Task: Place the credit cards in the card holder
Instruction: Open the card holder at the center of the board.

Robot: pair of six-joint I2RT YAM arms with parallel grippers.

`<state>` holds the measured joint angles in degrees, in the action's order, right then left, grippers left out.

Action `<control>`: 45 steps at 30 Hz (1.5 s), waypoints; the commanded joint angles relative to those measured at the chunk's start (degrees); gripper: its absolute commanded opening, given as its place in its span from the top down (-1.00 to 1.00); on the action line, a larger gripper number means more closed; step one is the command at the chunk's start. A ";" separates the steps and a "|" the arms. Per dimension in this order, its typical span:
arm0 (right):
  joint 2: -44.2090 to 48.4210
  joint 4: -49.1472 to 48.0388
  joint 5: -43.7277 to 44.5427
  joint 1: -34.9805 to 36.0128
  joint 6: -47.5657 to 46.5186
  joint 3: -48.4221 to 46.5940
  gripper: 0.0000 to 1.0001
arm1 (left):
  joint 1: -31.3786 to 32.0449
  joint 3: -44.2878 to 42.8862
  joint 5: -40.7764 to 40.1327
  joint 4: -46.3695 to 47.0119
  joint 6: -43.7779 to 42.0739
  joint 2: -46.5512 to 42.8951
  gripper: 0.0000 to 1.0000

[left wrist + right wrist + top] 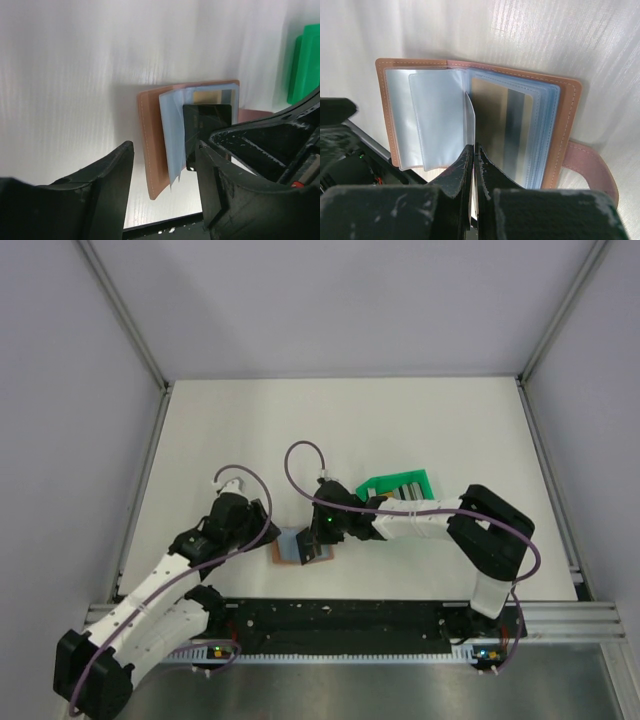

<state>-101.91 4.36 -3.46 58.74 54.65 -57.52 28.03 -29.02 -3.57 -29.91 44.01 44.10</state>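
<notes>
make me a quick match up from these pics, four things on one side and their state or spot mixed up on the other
Things:
1 left gripper
2 right gripper
3 card holder
4 plastic tray

States or spots:
a lying open, clear sleeves showing
b open, nothing between its fingers
c green, farther back than the card holder
d shut on a black card

Pairs: 1-b, 2-d, 3-a, 4-c
</notes>
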 commanded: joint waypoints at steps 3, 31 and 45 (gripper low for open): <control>-1.63 3.02 1.44 0.59 -1.04 -1.37 1.00 | -0.35 5.46 7.26 5.65 2.04 2.74 -0.22; 14.98 8.29 8.30 -5.22 -6.23 3.55 1.00 | -0.35 8.10 8.76 12.51 1.08 8.46 1.00; 12.44 7.16 7.07 -5.65 -6.14 6.28 1.00 | -0.35 8.27 9.55 13.56 0.02 9.78 1.00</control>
<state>-88.05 13.19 3.92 53.34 49.15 -51.33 27.79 -19.09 6.42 -18.09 45.19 53.17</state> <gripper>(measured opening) 0.005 0.016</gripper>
